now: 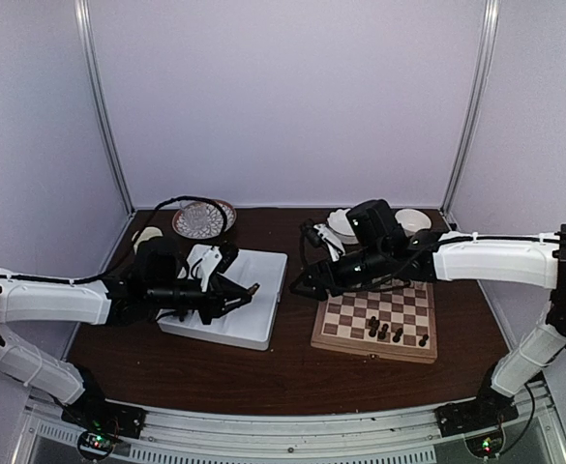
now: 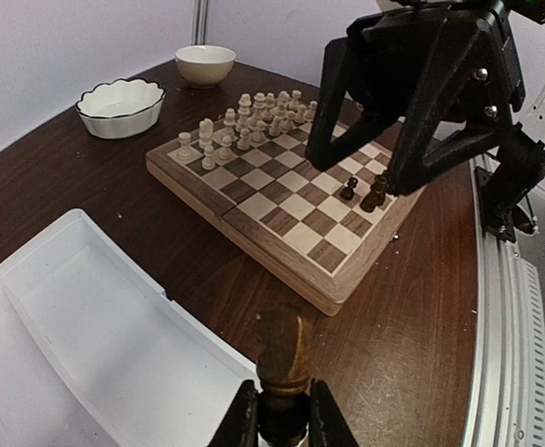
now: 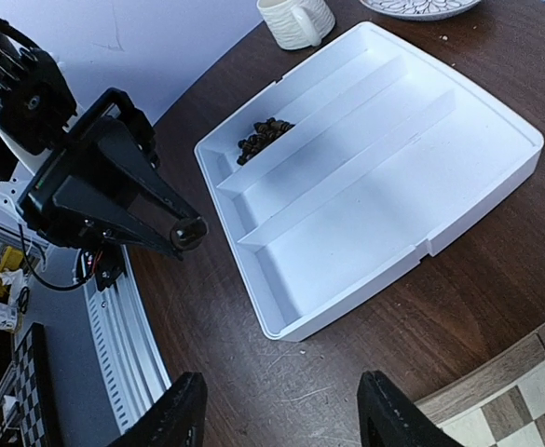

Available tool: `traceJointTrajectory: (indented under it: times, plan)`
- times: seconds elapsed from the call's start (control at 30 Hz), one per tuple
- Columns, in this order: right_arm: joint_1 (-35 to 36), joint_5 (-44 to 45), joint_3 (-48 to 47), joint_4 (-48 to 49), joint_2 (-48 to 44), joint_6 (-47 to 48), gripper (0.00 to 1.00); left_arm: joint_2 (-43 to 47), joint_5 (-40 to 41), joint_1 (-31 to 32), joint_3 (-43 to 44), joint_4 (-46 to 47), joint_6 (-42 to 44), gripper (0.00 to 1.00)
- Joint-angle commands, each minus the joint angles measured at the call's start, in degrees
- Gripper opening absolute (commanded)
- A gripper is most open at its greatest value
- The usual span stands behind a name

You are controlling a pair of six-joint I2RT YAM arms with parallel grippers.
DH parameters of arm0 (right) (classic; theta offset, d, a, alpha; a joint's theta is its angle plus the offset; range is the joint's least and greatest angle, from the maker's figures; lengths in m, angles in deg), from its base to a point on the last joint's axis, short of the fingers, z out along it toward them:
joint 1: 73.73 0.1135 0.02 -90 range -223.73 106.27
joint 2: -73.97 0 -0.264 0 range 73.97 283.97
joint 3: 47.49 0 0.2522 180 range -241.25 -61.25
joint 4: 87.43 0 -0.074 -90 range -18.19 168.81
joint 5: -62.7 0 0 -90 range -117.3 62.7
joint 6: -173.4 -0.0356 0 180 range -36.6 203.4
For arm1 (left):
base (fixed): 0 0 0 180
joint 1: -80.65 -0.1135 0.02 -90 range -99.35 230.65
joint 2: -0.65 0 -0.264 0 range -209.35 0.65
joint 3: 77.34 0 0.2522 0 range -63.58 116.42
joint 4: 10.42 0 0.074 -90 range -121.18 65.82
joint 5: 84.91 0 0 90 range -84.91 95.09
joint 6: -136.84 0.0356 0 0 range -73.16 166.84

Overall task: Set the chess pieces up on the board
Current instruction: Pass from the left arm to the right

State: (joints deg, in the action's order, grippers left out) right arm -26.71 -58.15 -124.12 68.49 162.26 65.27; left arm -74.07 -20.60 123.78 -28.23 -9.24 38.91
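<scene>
Left end effector (image 2: 281, 421): clenched on one dark chessman (image 2: 280, 365). The piece stands upright between the two fingers, its turned top above the fingertips. It is held clear of the surface, over the board-side part of the white tray (image 1: 226, 311).

Right end effector (image 3: 281, 410): released. Its fingers are spread and only bare desk (image 3: 253, 372) shows between them. In the top view it hangs over the gap between the tray and the board, not touching any piece.

Board: a checked wooden square with a tan border, lying flat on the dark brown desk to the right of the tray and apart from it.
- A few dark chessmen on the board (image 1: 383, 331) stand in a loose group near the edge closest to the arm bases, with one more a little to their right.
- Cream chessmen (image 2: 246, 121) fill the rows at the opposite edge.

Tray: three long compartments. A small heap of dark chessmen (image 3: 263, 138) lies at one end of the outermost compartment. The other two look bare.

Behind, on the desk:
- patterned plate (image 1: 203, 218)
- pale mug (image 3: 295, 20)
- white scalloped dish (image 2: 121, 107)
- cream bowl (image 2: 205, 63)
</scene>
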Motion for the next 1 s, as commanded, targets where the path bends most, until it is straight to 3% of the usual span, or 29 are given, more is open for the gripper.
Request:
traceJointTrajectory:
  times: [0.0,0.07,0.17,0.7,0.97]
  plan:
    - [0.6,-4.44,-1.46,4.52,1.49,-3.35,0.6,-0.03,15.03,4.73,1.41,-0.47,5.62,0.02]
    - [0.7,-5.45,-0.87,6.34,1.76,-5.01,0.6,0.19,26.22,8.97,0.63,0.49,10.83,0.02]
    - [0.82,-6.18,0.11,8.97,1.93,-7.09,0.6,-0.33,33.57,11.73,-0.72,3.96,14.45,0.02]
    - [1.9,-2.61,1.37,10.15,1.92,-9.12,0.61,-0.87,34.65,13.38,-1.77,7.39,17.49,0.01]
    - [2.15,3.05,3.64,11.72,-3.69,-11.61,0.63,1.36,34.97,13.44,-3.1,8.21,16.76,0.01]
